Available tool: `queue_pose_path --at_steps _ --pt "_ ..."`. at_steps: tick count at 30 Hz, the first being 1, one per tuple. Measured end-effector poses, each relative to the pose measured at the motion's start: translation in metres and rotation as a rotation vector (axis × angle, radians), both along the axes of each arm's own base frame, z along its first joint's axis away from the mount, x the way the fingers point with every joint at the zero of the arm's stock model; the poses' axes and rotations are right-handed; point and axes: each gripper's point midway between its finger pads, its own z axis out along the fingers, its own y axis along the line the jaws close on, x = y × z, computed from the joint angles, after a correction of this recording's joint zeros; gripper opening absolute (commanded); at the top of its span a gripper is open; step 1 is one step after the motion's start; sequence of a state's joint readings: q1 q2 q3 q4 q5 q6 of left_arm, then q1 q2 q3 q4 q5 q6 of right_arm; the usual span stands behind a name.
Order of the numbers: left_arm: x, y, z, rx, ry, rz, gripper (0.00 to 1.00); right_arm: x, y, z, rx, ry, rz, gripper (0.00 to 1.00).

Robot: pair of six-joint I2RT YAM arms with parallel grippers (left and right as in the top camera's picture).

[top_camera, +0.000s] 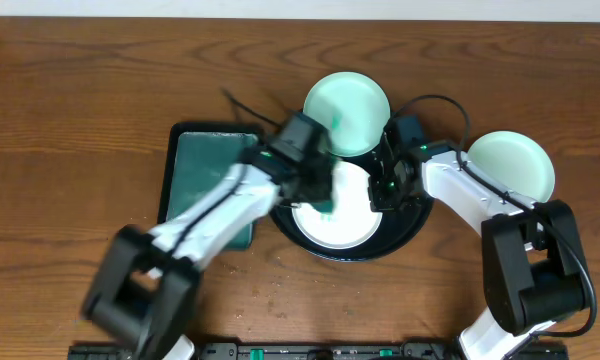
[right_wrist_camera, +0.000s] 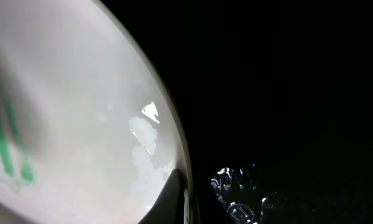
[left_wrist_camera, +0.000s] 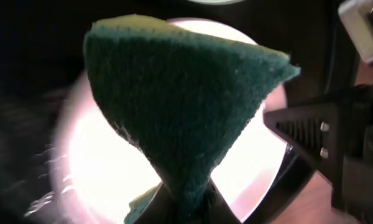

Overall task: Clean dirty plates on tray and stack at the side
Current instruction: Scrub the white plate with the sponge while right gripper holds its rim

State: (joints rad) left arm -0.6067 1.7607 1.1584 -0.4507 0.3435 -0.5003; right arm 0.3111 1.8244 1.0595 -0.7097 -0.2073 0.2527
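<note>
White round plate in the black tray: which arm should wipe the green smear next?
Left. The left gripper pinches the dark green scouring sponge over the white round plate; the right gripper is shut on its rim.

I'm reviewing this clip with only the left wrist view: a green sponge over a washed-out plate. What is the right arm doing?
Observer: The right gripper is shut on the plate's right rim, inside the round tray.
Reviewer: Is the sponge finished? My view is blown out.
Observer: Not yet. The right wrist view shows green streaks on that plate.
Reviewer: Where are the other plates?
Observer: Two lie unstacked: the far plate partly over the back of the tray and the right plate to its right.
</note>
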Motion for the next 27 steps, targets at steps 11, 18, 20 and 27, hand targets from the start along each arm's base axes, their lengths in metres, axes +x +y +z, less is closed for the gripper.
queue_pose_path --at_steps 11,18,20,27 --pt "-0.005 -0.024 -0.052 0.041 0.094 0.032 0.07 -0.001 0.000 0.000 -0.003 0.003 0.001 0.01" --pt "0.001 0.017 -0.054 0.244 0.078 0.067 0.07 0.000 0.000 0.000 -0.003 0.004 0.001 0.01" --pt "0.003 0.033 -0.053 0.311 0.075 0.067 0.08 0.000 0.000 0.000 -0.003 0.004 0.001 0.01" --pt "0.007 0.048 -0.053 0.358 0.078 0.044 0.08 -0.003 0.004 0.001 0.006 0.011 0.012 0.01"
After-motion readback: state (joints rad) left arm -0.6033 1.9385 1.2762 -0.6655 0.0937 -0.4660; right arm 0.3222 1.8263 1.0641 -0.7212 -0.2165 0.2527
